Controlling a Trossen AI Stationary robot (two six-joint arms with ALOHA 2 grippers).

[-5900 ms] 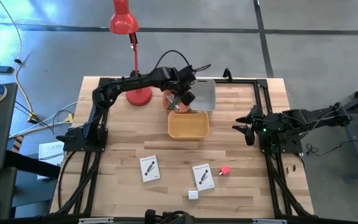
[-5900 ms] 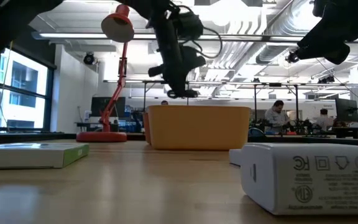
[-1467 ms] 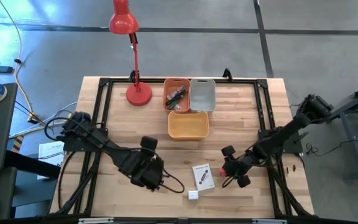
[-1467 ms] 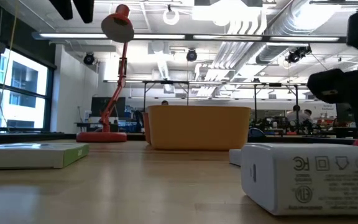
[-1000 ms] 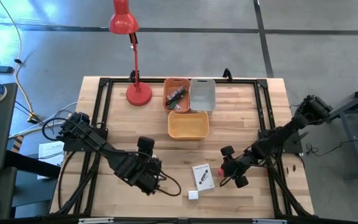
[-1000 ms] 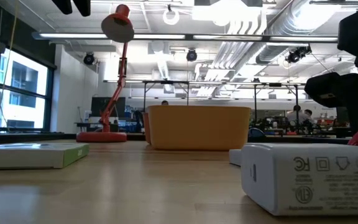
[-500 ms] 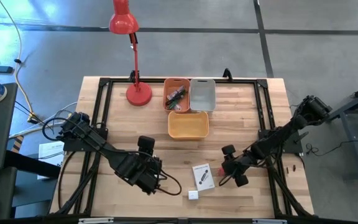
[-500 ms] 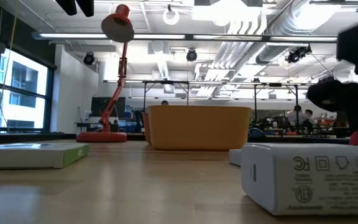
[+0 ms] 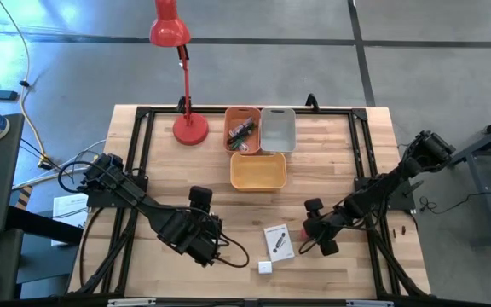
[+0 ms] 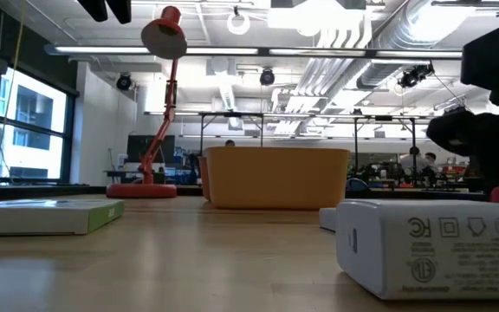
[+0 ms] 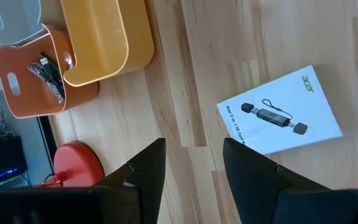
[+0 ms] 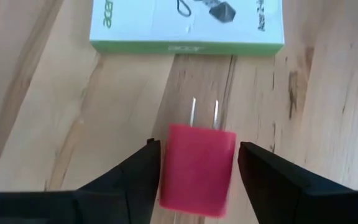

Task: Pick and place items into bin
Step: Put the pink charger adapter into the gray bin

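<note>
Two grippers are working over the near half of the table (image 9: 373, 136). My right gripper (image 12: 197, 163) is straddling the red-pink cube (image 12: 197, 168), fingers apart with one on each side and not yet pressing it. The cube is lying on the wood just right of the near white card (image 9: 278, 241), its two metal prongs pointing at that card's green edge.

My left gripper (image 11: 193, 163) is hanging over the left near area, fingers parted and holding nothing; its own white card (image 11: 280, 112) is showing just beyond the fingertips.

Risks, as I am judging them: the cube is sitting close to the card, so a closing finger or a forward push could shove the prongs into the card and skew both. A grip taken off-centre could let the cube twist out.

Room for moving: the orange bin (image 9: 242, 130), grey bin (image 9: 279, 129) and yellow bin (image 9: 258, 170) are clustered at the far centre, touching one another, with open wood between them and the cube. The white block (image 9: 265, 267) is lying near the front edge, clear of both arms. The red desk lamp (image 9: 181, 77) is standing far left.
</note>
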